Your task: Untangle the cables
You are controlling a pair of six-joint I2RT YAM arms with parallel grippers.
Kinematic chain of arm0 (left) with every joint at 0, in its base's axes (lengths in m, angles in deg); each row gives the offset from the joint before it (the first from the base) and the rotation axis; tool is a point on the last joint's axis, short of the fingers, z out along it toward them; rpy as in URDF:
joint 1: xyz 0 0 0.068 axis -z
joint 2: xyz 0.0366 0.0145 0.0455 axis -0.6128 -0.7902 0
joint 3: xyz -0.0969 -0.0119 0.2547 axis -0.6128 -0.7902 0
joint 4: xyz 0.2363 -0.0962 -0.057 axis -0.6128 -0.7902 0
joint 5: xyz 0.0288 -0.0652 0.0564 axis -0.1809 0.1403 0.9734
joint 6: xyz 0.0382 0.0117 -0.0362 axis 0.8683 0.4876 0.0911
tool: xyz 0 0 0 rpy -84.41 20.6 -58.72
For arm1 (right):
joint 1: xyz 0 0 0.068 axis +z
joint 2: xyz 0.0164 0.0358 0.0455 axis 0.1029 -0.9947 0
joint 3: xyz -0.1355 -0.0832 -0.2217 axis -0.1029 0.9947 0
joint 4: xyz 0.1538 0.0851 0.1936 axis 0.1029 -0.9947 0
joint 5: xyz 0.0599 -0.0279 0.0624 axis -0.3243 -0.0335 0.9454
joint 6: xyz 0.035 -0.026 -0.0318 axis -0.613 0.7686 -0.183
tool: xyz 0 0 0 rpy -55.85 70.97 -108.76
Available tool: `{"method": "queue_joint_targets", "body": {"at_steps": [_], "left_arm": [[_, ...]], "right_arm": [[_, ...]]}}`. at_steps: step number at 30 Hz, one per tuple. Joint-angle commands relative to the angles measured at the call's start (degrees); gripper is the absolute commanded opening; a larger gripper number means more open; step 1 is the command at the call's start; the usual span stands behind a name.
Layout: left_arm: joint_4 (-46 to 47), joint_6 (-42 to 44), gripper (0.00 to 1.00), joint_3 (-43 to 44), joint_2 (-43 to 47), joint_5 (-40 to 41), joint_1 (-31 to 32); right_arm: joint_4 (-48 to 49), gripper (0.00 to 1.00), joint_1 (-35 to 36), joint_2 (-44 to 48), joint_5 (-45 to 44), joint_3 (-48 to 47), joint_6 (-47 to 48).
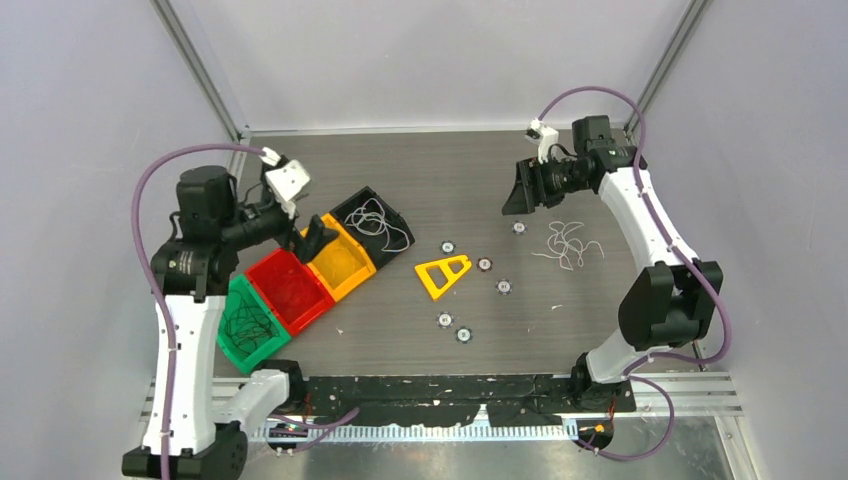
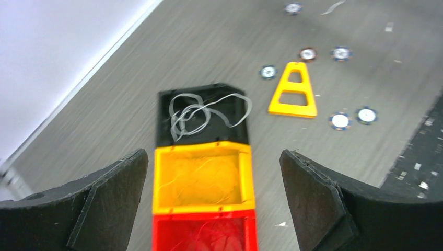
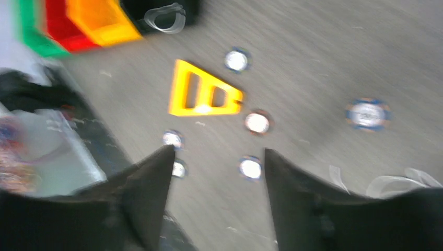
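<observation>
A loose bunch of white cables [image 1: 567,243] lies on the table at the right; a blurred bit of them [image 3: 397,183] shows in the right wrist view. More white cables [image 2: 201,112] sit in the black bin [image 1: 378,222]. Thin yellow strands lie in the yellow bin [image 2: 201,178], red ones in the red bin [image 1: 290,288], black ones in the green bin [image 1: 247,325]. My left gripper [image 2: 213,152] hangs open and empty over the yellow bin. My right gripper [image 3: 218,149] is open and empty, raised left of the white bunch.
A yellow triangular frame [image 1: 443,273] lies mid-table with several small round discs [image 1: 503,286] around it. A black mat [image 1: 450,390] runs along the near edge. The four bins stand in a diagonal row at the left.
</observation>
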State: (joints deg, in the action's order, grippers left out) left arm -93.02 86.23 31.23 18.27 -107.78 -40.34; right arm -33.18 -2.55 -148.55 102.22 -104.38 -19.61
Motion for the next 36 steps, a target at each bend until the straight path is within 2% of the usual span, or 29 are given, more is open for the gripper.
{"method": "queue_joint_targets", "body": {"at_steps": [1,2,5,8,12,14,15,18,20,21,22,23,24,25,27,30,32,36], "left_arm": [[2.8,-5.9,1.00,-1.6,-1.5,1.4,9.0],[3.9,-7.2,1.00,-2.2,-1.6,1.6,10.1],[6.0,-9.6,1.00,-3.5,-1.9,1.7,12.3],[7.9,-10.5,1.00,-5.1,-1.9,2.4,13.7],[9.7,-11.0,1.00,-6.5,-1.9,5.3,14.3],[9.8,-11.1,1.00,-6.8,-1.7,7.8,14.3],[10.0,-11.1,0.99,-7.2,-1.4,9.2,14.3],[10.7,-11.7,1.00,-8.7,-0.1,12.7,14.3],[10.8,-12.2,1.00,-9.6,0.9,13.2,14.3],[10.6,-12.4,0.99,-9.9,1.3,13.3,14.3],[10.5,-12.7,1.00,-10.3,1.7,13.3,14.3],[10.5,-12.9,0.99,-10.6,2.1,13.3,14.3],[10.6,-13.1,1.00,-11.0,2.7,13.4,14.3],[10.8,-13.5,1.00,-11.4,3.0,13.4,14.3],[12.0,-14.4,0.99,-12.2,3.6,12.6,14.2],[15.6,-15.2,1.00,-13.9,4.4,7.2,14.2],[21.1,-16.4,1.00,-15.9,4.7,2.6,14.3],[31.3,-20.2,1.00,-18.2,2.6,-5.1,15.2]], "right_arm": [[-7.9,0.87,-2.0,1.4,-22.8,-2.0,8.9],[-7.9,1.00,-3.6,2.1,-27.5,0.3,9.9],[-4.6,0.96,-10.4,3.0,-35.1,4.8,12.7],[-3.3,0.95,-12.7,-0.5,-40.5,7.3,13.6],[0.4,0.95,-13.1,-7.3,-40.7,8.1,12.0],[0.8,0.98,-13.1,-11.4,-38.2,6.7,11.5],[0.6,0.96,-13.1,-14.1,-36.1,6.1,11.3],[0.9,0.83,-12.4,-18.2,-33.2,3.4,10.5],[1.8,0.66,-11.7,-20.4,-32.5,2.2,10.0],[2.0,0.52,-11.4,-21.5,-32.3,1.7,9.7],[2.0,0.44,-10.7,-21.7,-32.0,0.9,9.6],[1.8,0.31,-10.3,-21.7,-30.8,0.4,9.4],[1.7,0.25,-9.3,-21.4,-29.8,0.2,9.2],[1.7,0.13,-8.8,-20.2,-27.6,0.0,8.9],[1.8,0.07,-6.7,-17.2,-23.2,-0.1,8.9],[2.4,0.06,-2.3,-12.4,-15.7,-0.7,8.4],[2.7,0.06,1.1,-9.1,-7.9,-1.9,7.5],[2.3,0.06,7.5,-4.7,-0.8,-6.7,5.6]]}}
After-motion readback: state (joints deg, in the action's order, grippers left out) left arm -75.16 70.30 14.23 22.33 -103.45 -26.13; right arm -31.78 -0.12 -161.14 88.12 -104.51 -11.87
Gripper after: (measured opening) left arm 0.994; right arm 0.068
